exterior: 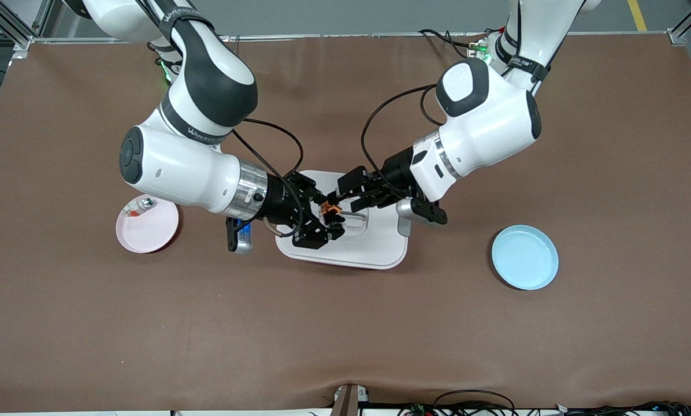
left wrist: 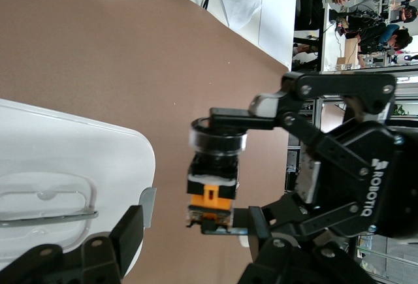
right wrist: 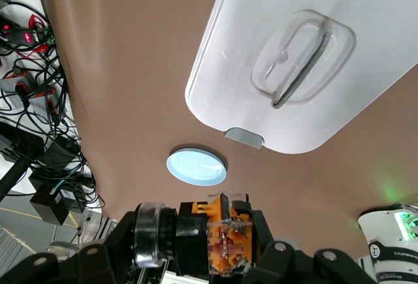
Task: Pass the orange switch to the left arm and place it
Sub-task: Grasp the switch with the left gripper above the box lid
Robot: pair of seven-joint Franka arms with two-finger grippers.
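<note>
Right hand (exterior: 327, 215): over the box (exterior: 374, 254), pinching the orange switch (exterior: 329, 210).
Left hand (exterior: 354, 193): spread beside the switch.

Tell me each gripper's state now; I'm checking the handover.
Right gripper: shut on the orange switch, above the box.
Left gripper: open, fingers around the switch, not yet gripping.
</note>
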